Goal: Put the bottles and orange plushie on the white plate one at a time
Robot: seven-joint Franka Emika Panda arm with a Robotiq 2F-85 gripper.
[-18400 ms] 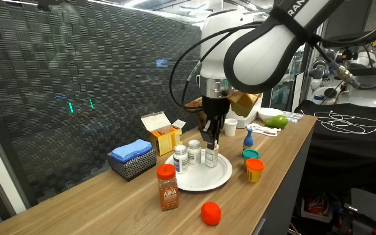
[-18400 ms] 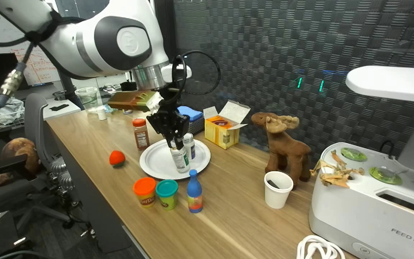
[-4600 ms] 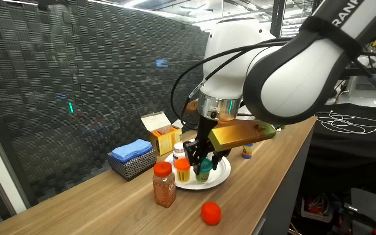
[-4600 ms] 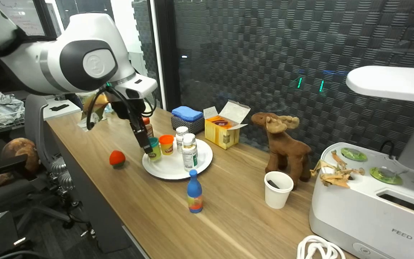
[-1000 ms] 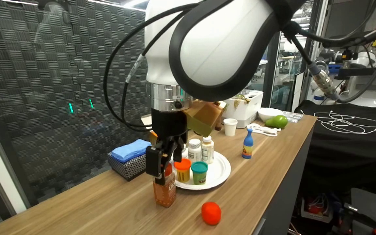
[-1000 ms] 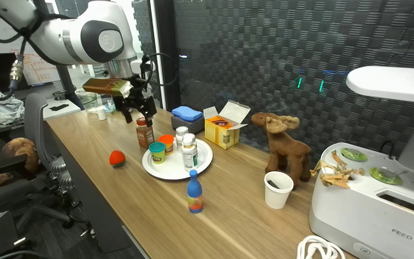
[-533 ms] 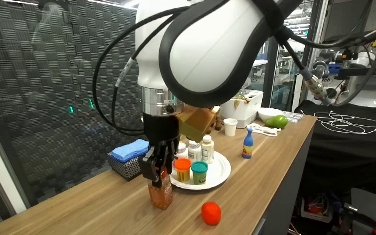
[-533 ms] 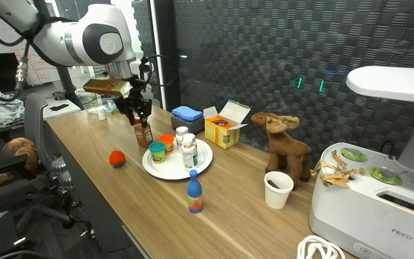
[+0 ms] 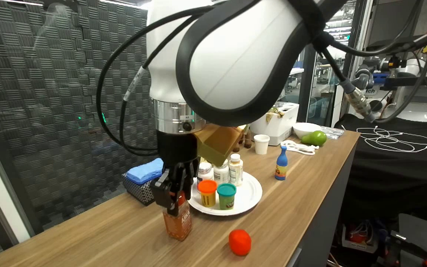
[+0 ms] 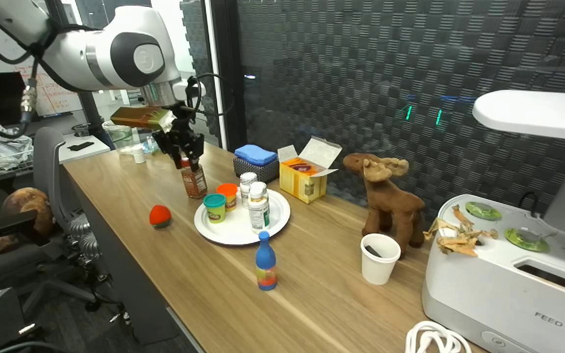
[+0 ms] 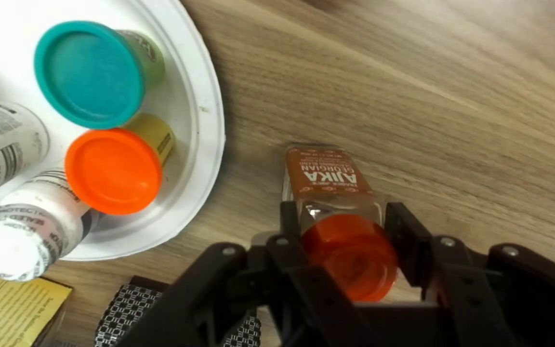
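In the wrist view my gripper is shut on the brown bottle, its fingers at either side of the neck and red cap. That bottle leans slightly beside the plate in both exterior views; whether its base touches the table I cannot tell. The white plate carries white bottles, an orange-lidded yellow tub and a teal-lidded green tub. Off the plate, near the table's edge, sits the orange plushie. A blue bottle stands upright on the table.
Behind the plate are a dark patterned box with a blue cloth and an open yellow box. Farther along stand a brown moose toy, a white cup and a white appliance.
Both tubs went from table to plate. My gripper left the teal-lidded tub, closed on the red-capped brown bottle and moved slightly away from the plate with it, tilting it.
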